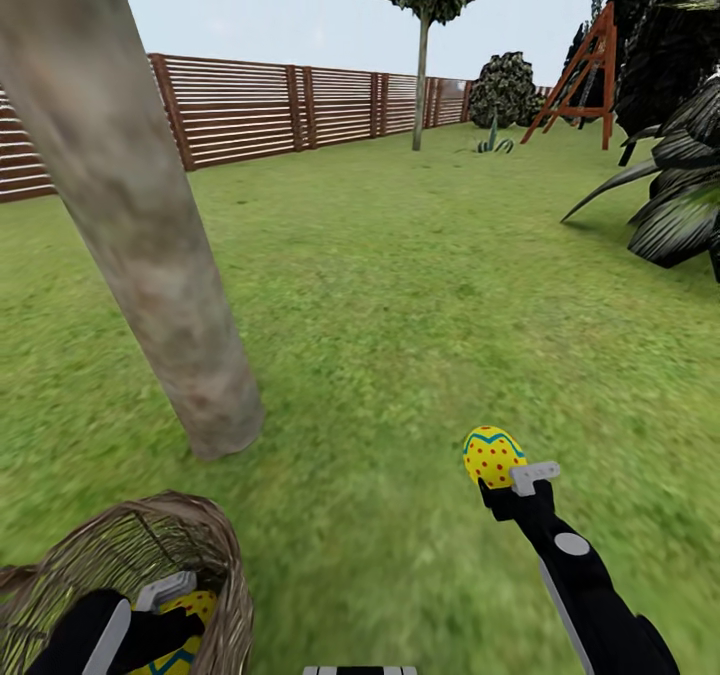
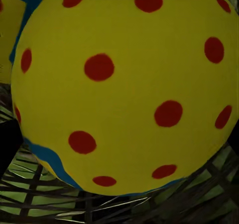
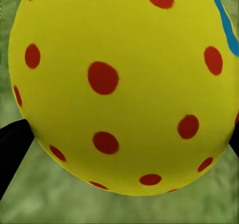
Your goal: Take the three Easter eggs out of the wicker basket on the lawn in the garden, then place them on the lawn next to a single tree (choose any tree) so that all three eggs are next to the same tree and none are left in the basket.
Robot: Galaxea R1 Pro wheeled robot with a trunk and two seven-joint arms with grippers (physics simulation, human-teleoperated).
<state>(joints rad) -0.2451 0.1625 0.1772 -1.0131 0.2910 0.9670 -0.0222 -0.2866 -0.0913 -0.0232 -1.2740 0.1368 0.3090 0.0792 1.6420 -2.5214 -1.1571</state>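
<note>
right tool (image 1: 497,477) pinching an Easter egg (image 1: 493,455) above the lawn (image 1: 400,285), near the tree (image 1: 150,245) | left tool (image 1: 175,605) inside the wicker basket (image 1: 215,555), around a second egg (image 2: 124,84), grip cannot tell

Bright, soft daylight over the garden, but dim inside the basket. No strong shadows or glare. The grass looks smeary near the bottom.

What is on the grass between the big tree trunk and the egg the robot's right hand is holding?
Nothing but bare lawn between the tree and the Easter egg, in the head view.
</note>
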